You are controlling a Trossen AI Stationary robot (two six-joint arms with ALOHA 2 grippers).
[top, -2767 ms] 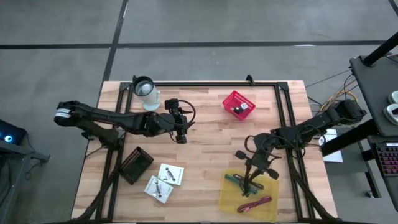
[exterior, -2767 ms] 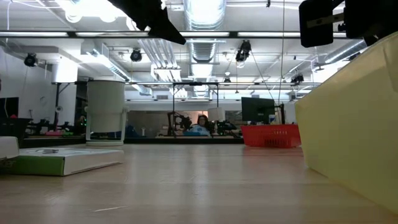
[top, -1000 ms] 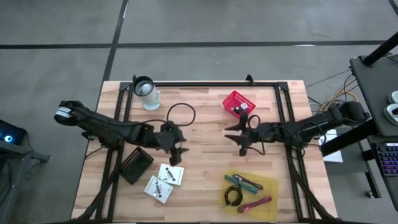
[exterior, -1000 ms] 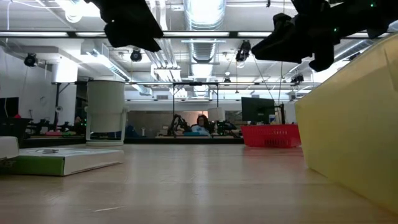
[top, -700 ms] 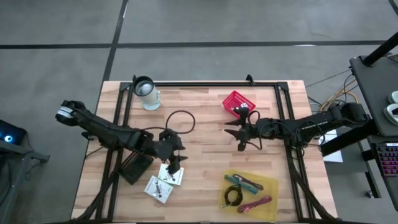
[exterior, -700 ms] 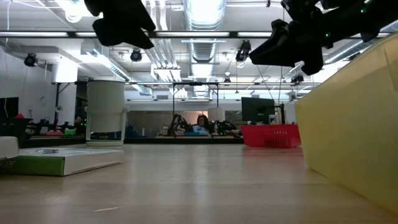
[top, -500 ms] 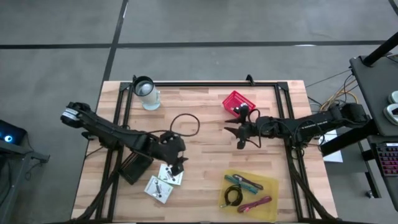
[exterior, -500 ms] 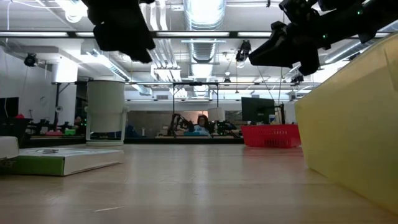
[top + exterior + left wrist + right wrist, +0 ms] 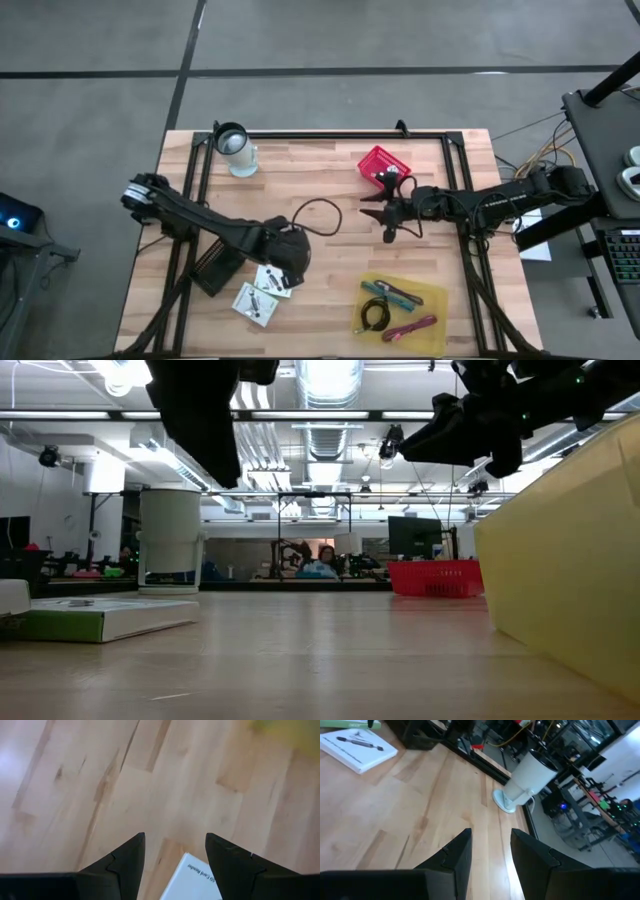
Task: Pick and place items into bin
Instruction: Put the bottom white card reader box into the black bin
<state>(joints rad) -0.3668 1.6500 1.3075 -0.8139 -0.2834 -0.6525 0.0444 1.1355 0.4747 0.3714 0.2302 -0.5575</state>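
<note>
Two white square cards lie flat on the wooden table at the near left. My left gripper hangs open just above the farther card, pointing steeply down, and a corner of that card shows between its fingers. The yellow bin at the near right holds teal and maroon sticks, a black cable coil and a pink stick. My right gripper is open and empty in the air beside the red basket.
A white cylinder with a black rim stands at the far left corner. A black box lies left of the cards. The red basket holds small black and white pieces. Bare wood stretches between the two grippers and toward the bin.
My left gripper has gone toward the table's near edge and a little right, sinking and tipping to point steeply down over the farther white card. Its cable loop has swung along with it. The cards have not moved, but the black cable now lies coiled in the left of the bin.
</note>
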